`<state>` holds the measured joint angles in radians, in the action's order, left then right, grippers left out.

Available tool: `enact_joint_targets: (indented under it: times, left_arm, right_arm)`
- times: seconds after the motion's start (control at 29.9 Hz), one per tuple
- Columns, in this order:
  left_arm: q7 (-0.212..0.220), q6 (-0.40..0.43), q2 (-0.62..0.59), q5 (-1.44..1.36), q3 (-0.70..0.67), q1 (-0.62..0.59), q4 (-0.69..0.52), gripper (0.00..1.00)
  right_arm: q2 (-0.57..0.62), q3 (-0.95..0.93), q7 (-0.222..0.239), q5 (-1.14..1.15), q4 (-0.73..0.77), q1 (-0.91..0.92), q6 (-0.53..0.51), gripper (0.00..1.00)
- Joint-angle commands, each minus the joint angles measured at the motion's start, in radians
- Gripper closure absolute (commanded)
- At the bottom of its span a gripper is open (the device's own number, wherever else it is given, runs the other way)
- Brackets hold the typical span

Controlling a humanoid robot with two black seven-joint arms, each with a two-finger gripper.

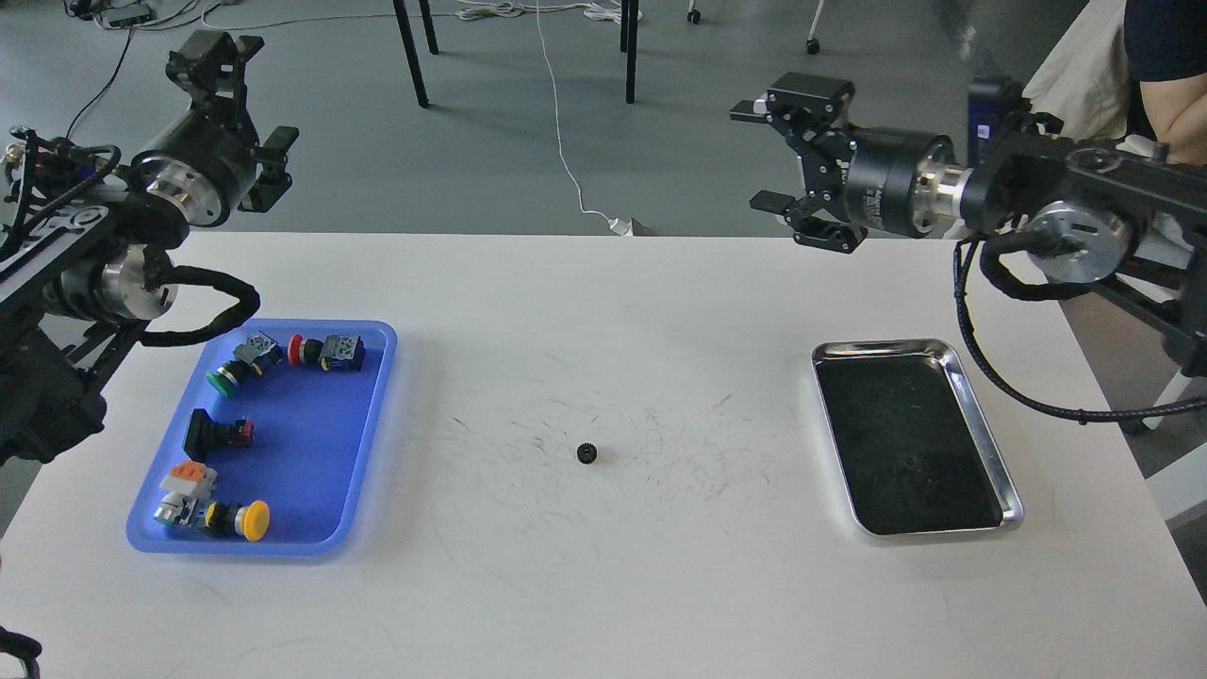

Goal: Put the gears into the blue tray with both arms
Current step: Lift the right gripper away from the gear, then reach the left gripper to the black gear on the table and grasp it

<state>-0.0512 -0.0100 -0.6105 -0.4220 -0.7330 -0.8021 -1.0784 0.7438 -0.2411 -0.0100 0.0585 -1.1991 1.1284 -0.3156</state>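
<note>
One tiny black gear (586, 454) lies alone on the white table, near its middle. The blue tray (316, 443) sits at the left and holds several coloured push-button switches; I see no gear in it. My right gripper (766, 151) hangs open and empty high over the table's far right edge, well away from the gear. At the upper left, beyond the table's far edge and above the blue tray's far end, my left gripper (219, 47) is raised. Its fingers stand apart with nothing between them.
A shiny silver metal tray (990, 443) with a dark inside rests at the right of the table. Behind the table are chair legs and cables on the floor. A seated person (1165, 85) is at the far right.
</note>
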Motion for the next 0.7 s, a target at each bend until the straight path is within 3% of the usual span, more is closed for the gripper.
enact_joint_targets:
  times: [0.0, 0.13, 0.27, 0.43, 0.67]
  left_arm:
    - [0.024, 0.002, -0.051, -0.082, 0.05, 0.011, -0.159, 0.02]
    - [0.025, 0.008, -0.155, -0.222, 0.24, 0.017, -0.377, 0.02]
    - [0.024, 0.007, -0.177, -0.49, 0.411, 0.021, -0.491, 0.02]
    - [0.016, -0.001, -0.089, -0.965, 0.5, 0.075, -0.468, 0.02]
    - [0.014, -0.01, 0.099, -1.435, 0.501, 0.196, -0.327, 0.02]
  right_arm:
    - [0.072, -0.254, -0.024, -0.112, 0.004, -0.223, -0.025, 0.05]
    - [0.078, -0.476, -0.025, -0.27, 0.032, -0.459, -0.071, 0.05]
    - [0.057, -0.59, -0.042, -0.316, 0.047, -0.594, -0.117, 0.05]
    - [-0.012, -0.618, -0.1, -0.42, 0.157, -0.65, -0.173, 0.04]
    - [-0.17, -0.612, -0.093, -0.479, 0.371, -0.685, -0.173, 0.04]
